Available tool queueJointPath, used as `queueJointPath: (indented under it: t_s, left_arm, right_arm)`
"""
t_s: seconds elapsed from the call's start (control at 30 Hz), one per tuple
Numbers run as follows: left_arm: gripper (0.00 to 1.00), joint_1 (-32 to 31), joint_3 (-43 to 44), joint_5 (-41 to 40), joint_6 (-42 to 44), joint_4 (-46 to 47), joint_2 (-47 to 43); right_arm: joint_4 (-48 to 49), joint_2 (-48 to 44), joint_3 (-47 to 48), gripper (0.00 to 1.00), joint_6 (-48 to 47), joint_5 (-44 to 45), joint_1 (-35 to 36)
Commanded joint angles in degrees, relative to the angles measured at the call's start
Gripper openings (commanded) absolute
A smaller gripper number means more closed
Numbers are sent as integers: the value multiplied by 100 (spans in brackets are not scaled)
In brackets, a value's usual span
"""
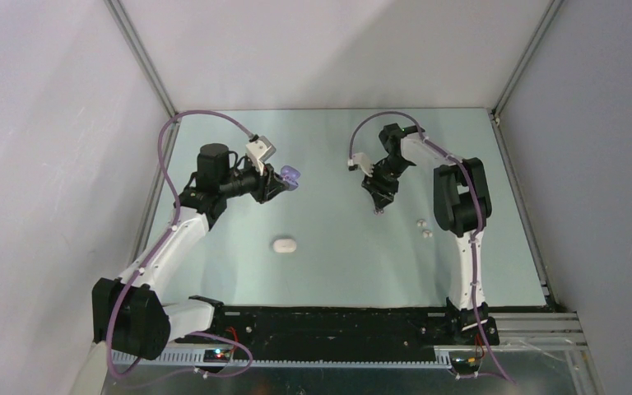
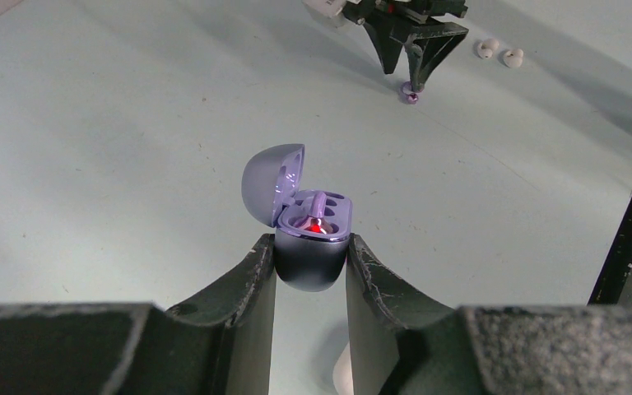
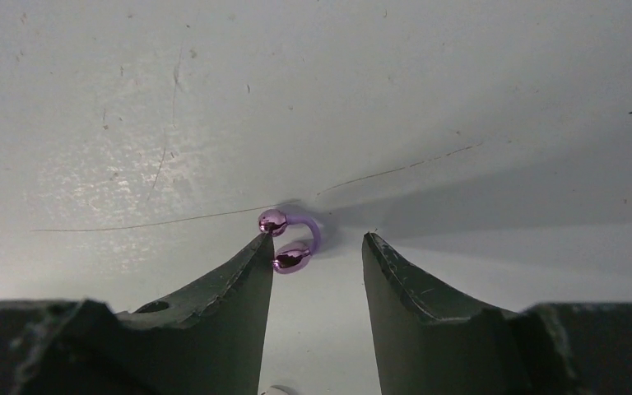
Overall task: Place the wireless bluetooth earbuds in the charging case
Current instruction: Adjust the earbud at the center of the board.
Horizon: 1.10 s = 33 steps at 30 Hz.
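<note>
Step, second purple bud pickup: my left gripper (image 2: 310, 249) clamps the open case (image 2: 295, 183), just left of centre, one bud (image 2: 316, 206) seated; my right gripper (image 3: 313, 244), spread, brackets the loose bud (image 3: 289, 257) right of centre, which I judge needs closing, then a carry left.

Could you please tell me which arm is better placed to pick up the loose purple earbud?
The right. The right hand is open, poised at the purple earbud on the table; the left hand is busy, shut on the open purple case.
</note>
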Motion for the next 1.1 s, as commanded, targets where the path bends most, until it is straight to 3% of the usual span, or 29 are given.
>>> queueJointPath:
  t_s: [0.0,0.33,0.5,0.63,0.87,1.07]
  left_arm:
    - [0,23,126,44,116,120,-92]
    - [0,21,85,46,94,180,-68]
    - [0,22,89,53,70,220,-41]
    - [0,20,95,53,55,233,-18]
    - [0,30,196,15,255,-20,-36]
    - [0,26,189,12,234,21,-32]
  right_arm:
    - [102,-65,-113,48,-197,230,27]
    - [653,-432,-1084,46,-262,317,9]
    - [885,-639,-1379,31,-44,121,6]
    - [1175,-843,-1593,27,117,-18,3]
    - [308,-857,-1024,37,-31,-301,-45]
    - [-317,-634,-396,40,-386,-414,29]
